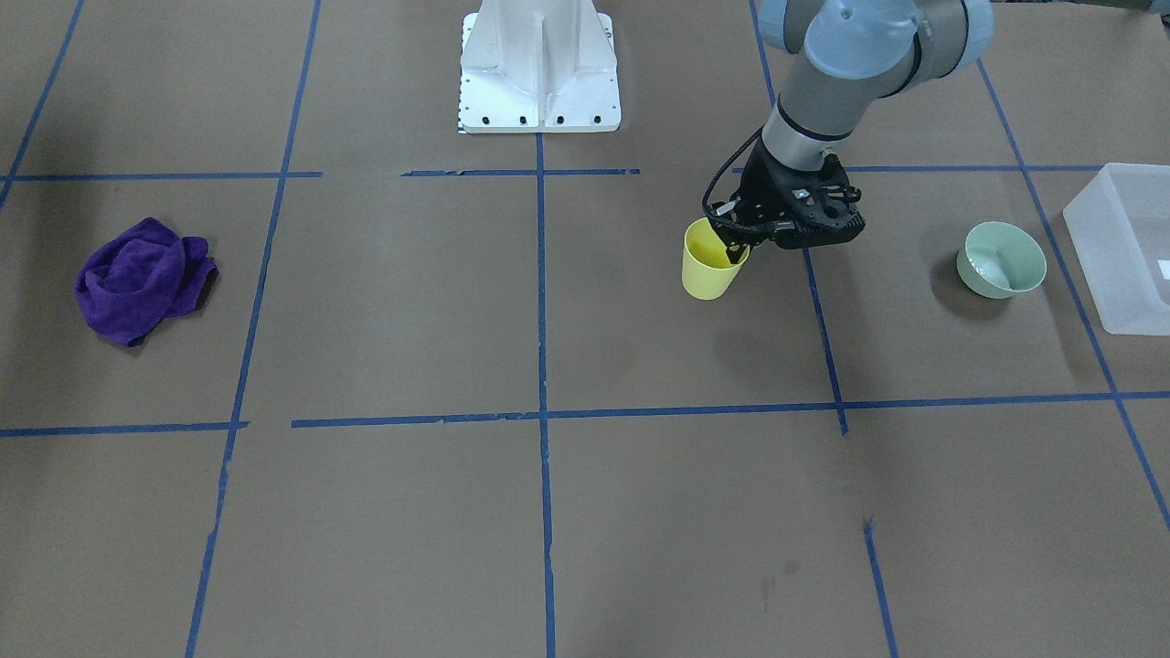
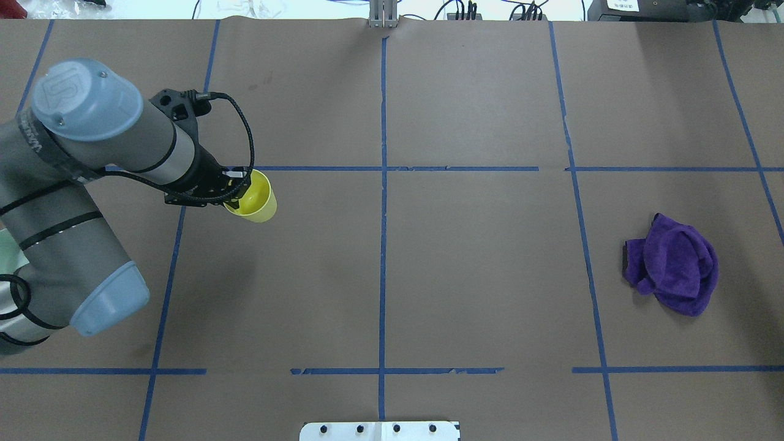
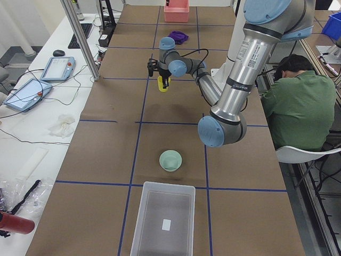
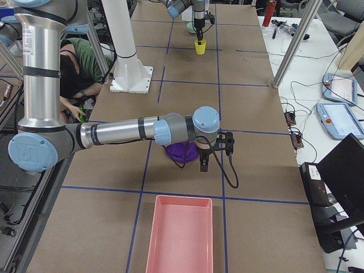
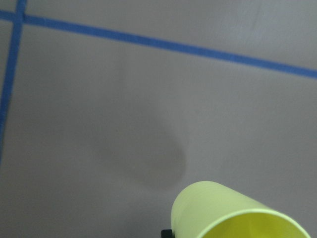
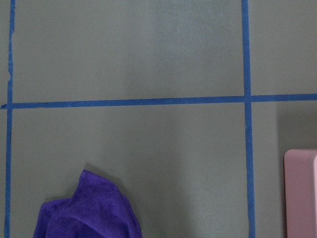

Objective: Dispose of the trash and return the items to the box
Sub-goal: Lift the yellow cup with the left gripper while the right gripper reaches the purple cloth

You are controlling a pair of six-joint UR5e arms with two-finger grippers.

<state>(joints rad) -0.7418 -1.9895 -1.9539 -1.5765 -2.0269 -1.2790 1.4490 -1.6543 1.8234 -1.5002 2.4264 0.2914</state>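
Observation:
My left gripper point(image 1: 734, 249) is shut on the rim of the yellow cup point(image 1: 711, 265), with one finger inside it, and holds it tilted a little above the table. The cup also shows in the overhead view point(image 2: 256, 199) and in the left wrist view point(image 5: 233, 213), its shadow apart on the paper. The mint-green bowl point(image 1: 1001, 260) stands upright on the table, between the cup and the translucent box point(image 1: 1122, 251). The box lies open and empty at the table's end point(image 3: 162, 218). My right gripper point(image 4: 203, 165) hangs over the purple cloth; I cannot tell if it is open.
A crumpled purple cloth point(image 1: 142, 279) lies at the table's other end point(image 2: 674, 263). A pink tray point(image 4: 179, 233) sits beyond it, its corner in the right wrist view point(image 6: 302, 193). The white robot base point(image 1: 539, 73) stands mid-table. Blue tape lines cross the brown paper.

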